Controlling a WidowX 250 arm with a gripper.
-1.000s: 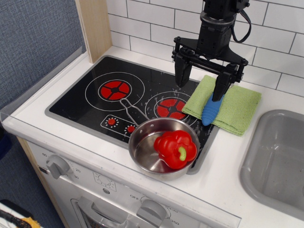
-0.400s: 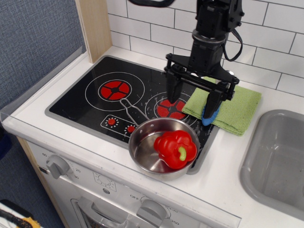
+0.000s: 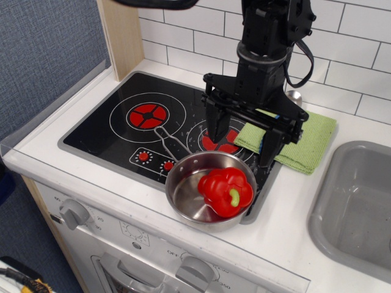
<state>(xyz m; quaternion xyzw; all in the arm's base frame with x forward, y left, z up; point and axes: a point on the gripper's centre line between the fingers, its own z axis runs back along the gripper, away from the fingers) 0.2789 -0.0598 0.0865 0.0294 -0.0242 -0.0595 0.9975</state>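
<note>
My black gripper (image 3: 242, 141) hangs open over the right burner of the stove (image 3: 110, 131), just behind the steel pan (image 3: 183, 196). Its two fingers stand wide apart with nothing between them. A red bell pepper (image 3: 225, 190) lies in the pan at the stove's front right corner. A green cloth (image 3: 305, 141) lies to the right of the gripper, and the blue object on it is mostly hidden behind the right finger (image 3: 269, 146).
A grey sink (image 3: 357, 204) sits at the right. White tiled wall runs behind, and a wooden panel (image 3: 122, 36) stands at the back left. Stove knobs (image 3: 74, 213) are on the front face below the counter edge.
The gripper has moved forward and left, from above the green cloth and blue object toward the pan. It stayed open. Pan and pepper have not moved.
</note>
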